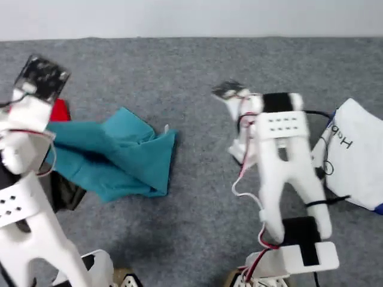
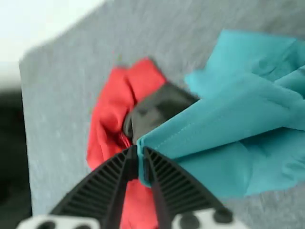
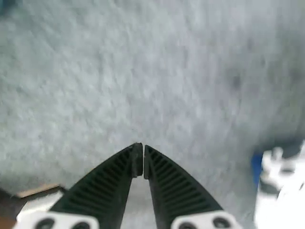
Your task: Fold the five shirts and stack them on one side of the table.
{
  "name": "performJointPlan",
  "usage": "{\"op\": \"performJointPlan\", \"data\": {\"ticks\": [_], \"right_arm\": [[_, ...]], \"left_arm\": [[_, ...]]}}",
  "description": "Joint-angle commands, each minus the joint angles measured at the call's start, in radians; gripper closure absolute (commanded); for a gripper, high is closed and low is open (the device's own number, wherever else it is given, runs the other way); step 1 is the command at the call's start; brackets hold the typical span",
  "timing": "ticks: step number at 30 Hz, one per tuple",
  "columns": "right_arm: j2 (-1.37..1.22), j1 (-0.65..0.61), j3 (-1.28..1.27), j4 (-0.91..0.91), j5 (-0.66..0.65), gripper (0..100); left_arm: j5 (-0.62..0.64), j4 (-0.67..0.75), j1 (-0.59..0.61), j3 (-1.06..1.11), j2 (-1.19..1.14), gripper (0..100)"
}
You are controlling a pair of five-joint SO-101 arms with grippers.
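Observation:
A teal shirt [image 1: 116,156] lies rumpled on the grey table, left of centre. My left gripper [image 2: 139,160] is shut on a corner of the teal shirt [image 2: 228,138] and holds it lifted above a red shirt [image 2: 114,119] and a dark garment [image 2: 155,109]. From above, the red shirt [image 1: 59,110] peeks out behind the left arm [image 1: 27,119]. My right gripper [image 3: 139,160] is shut with nothing in it, hovering over bare grey felt. A white shirt [image 1: 356,152] lies at the right edge beside the right arm [image 1: 281,155].
The grey felt table [image 1: 191,78] stretches to a pale wall at the back. A dark garment [image 1: 63,191] lies under the left arm near the table's left edge. Cables trail along the right arm over the white shirt.

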State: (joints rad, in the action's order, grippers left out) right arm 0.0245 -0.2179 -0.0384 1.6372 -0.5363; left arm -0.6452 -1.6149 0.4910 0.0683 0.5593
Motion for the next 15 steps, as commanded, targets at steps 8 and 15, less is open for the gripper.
{"op": "performJointPlan", "data": {"ticks": [8, 15], "right_arm": [[-0.117, -0.191, 0.149, -0.197, 0.032, 93.8], [-0.328, -0.262, 0.339, -0.199, 0.034, 74.1]], "left_arm": [[-0.014, 0.104, 0.114, 0.400, 0.239, 99], [-0.014, 0.104, 0.114, 0.516, 0.367, 99]]}}
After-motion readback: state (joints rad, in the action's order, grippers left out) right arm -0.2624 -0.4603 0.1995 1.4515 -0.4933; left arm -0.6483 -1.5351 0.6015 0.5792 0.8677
